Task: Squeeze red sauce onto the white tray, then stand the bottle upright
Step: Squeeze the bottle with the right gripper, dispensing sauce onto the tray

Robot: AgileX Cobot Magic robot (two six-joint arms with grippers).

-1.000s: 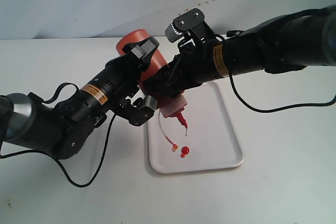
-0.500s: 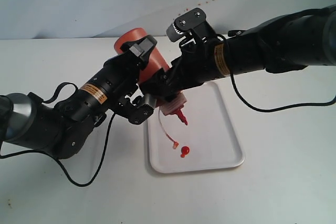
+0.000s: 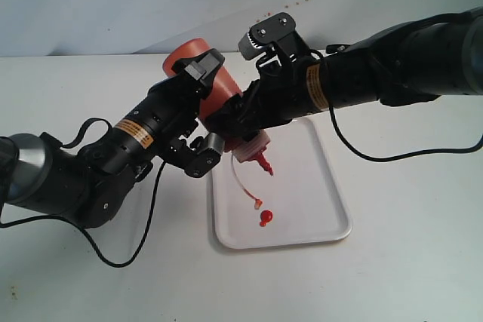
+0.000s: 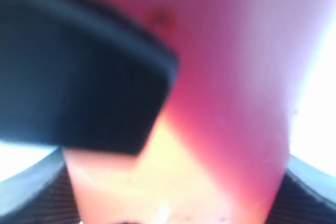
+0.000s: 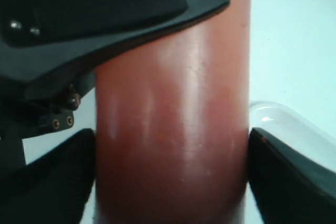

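Note:
The bottle [image 3: 189, 58], red-orange and translucent, hangs tilted in the air with its red nozzle [image 3: 262, 162] pointing down over the white tray [image 3: 309, 179]. My left gripper [image 3: 207, 111] is shut on its upper body, and my right gripper [image 3: 240, 127] is shut on it nearer the nozzle. A small blob of red sauce [image 3: 265, 219] lies on the tray, and the tethered cap [image 3: 258, 203] dangles just above it. In the right wrist view the bottle [image 5: 173, 129] fills the gap between both fingers of the gripper [image 5: 172, 182]. The left wrist view shows the blurred bottle [image 4: 226, 77] and a black gripper finger up close.
The tray lies on a white tabletop [image 3: 407, 262] in front of a pale wall. A black cable [image 3: 113, 258] loops on the table below my left arm. Another cable [image 3: 392, 157] hangs under my right arm.
Both arms have kept the bottle at about the same height, so the nozzle and the dangling cap stand about as high above the tray as before. The sauce blob has stayed in place.

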